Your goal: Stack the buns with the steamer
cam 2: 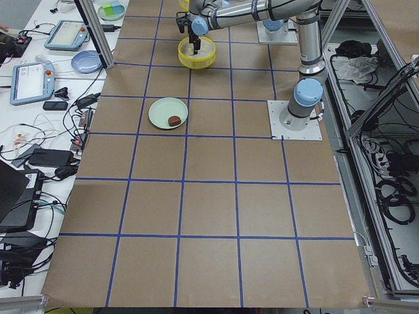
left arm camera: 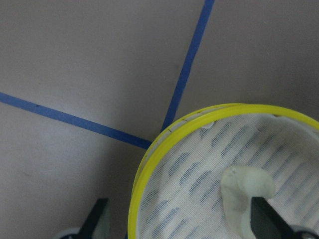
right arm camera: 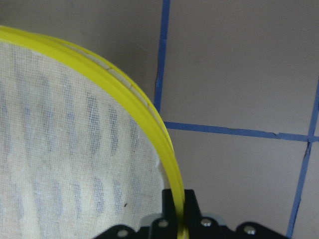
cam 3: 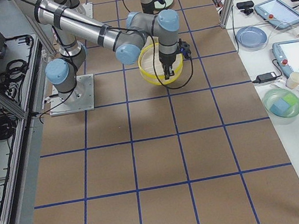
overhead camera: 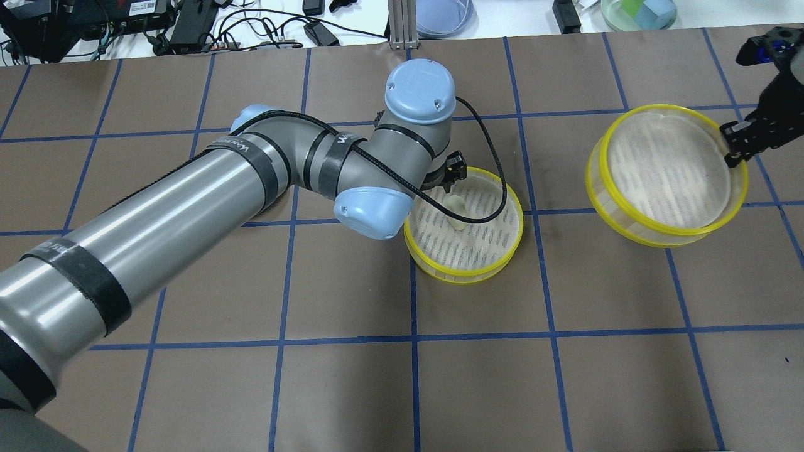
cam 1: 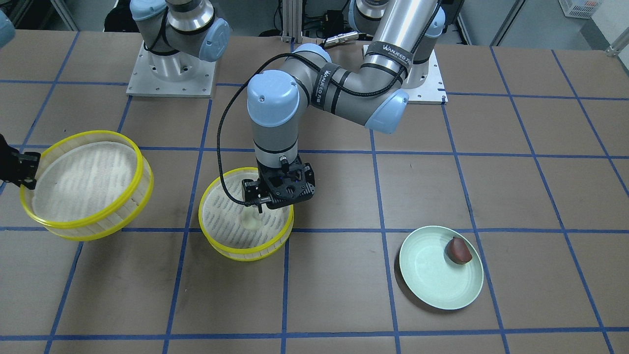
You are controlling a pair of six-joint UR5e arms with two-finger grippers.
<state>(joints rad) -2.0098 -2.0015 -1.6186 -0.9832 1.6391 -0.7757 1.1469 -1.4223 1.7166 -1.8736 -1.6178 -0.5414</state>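
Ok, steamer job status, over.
Left gripper open over cream bun in centre tier. Right gripper shut on rim of second tier. Brown bun on plate. Left arm blocks stacking.

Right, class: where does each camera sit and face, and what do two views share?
Front: across the table, facing the robot; left arm over tier.
Overhead: behind robot, looking down; left arm, right end effector.
Left: table's left end; left arm.
Right: table's right end; right arm.
Left wrist: down onto white bun; fingers.
Right wrist: end effector clamping second tier.
Front and left share the plate.
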